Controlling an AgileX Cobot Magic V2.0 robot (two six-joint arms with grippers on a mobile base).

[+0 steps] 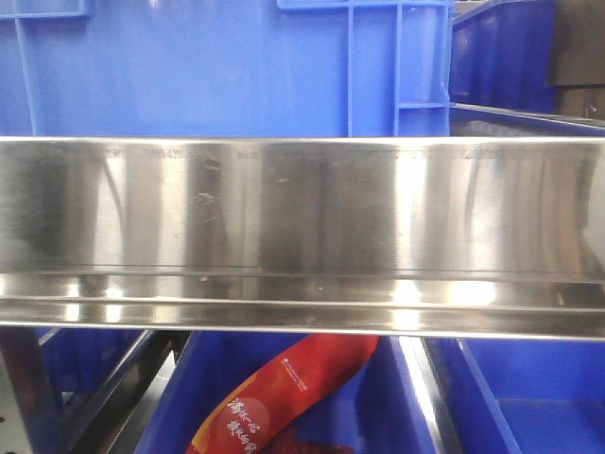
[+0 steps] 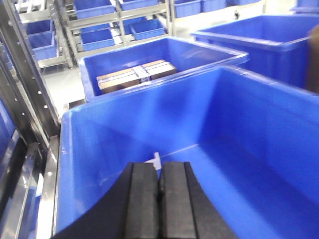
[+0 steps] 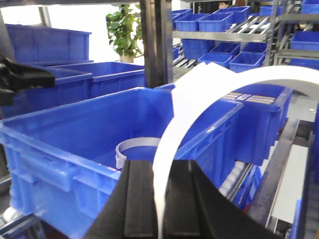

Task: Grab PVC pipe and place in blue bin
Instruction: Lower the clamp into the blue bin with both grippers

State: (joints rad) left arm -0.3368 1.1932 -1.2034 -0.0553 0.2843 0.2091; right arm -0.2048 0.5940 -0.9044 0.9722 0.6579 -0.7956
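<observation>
The right gripper [image 3: 160, 169] has its 2 black jaws pinched on the PVC pipe [image 3: 199, 84]. This white arc-shaped strip rises from between the pads and curves over to the right, above the near right corner of the blue bin [image 3: 60, 164]. The pipe hangs in the air and touches nothing but the jaws. Inside the blue bin, on its floor just past the near wall, lies 1 more white ring piece [image 3: 137, 145]. Beyond the bin's left end a blurred black part [image 3: 20, 77] juts in; what it is cannot be told. Behind the bin stands a potted plant [image 3: 124, 25], and behind it to the right a rack of small blue trays [image 3: 234, 30].

In the left wrist view, the left gripper [image 2: 159, 170] hovers over the near wall of a deep blue tub [image 2: 239, 114] with its jaws pressed together. A small white sliver [image 2: 156, 160] shows just past the tips; whether it is held or lies in the tub cannot be told. Behind the tub sits another tub [image 2: 164, 50] holding taped cardboard boxes [image 2: 135, 76].

The front-facing view is filled by a polished steel shelf rail [image 1: 302, 218], with a blue crate [image 1: 189, 66] above it and a red printed packet [image 1: 284, 388] in a blue container below. Neither arm shows there.
</observation>
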